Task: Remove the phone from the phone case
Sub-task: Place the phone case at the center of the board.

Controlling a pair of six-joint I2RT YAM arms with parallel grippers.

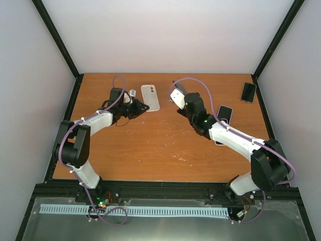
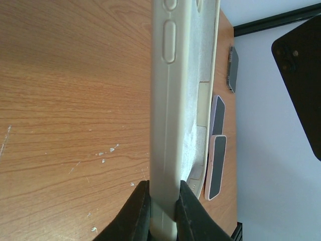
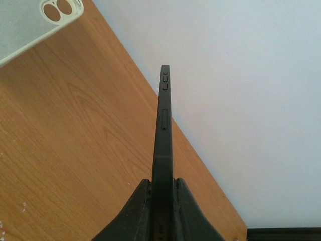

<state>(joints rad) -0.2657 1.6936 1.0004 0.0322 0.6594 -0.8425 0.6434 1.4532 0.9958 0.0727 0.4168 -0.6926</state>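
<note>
The cream phone case (image 1: 150, 97) is empty and is held up over the back middle of the table. My left gripper (image 1: 142, 107) is shut on its long edge. In the left wrist view the fingers clamp the case's side wall (image 2: 168, 100) at the gripper (image 2: 163, 193). My right gripper (image 1: 183, 102) is shut on the dark phone (image 1: 176, 95), held to the right of the case and apart from it. The right wrist view shows the phone (image 3: 163, 130) edge-on between the fingers at the gripper (image 3: 162, 186), with the case (image 3: 35, 17) at the top left.
A phone in a pink case (image 1: 224, 113) lies right of centre beside my right arm, also in the left wrist view (image 2: 217, 165). A dark phone (image 1: 249, 92) lies at the far right corner. Black frame posts stand at the table's back corners.
</note>
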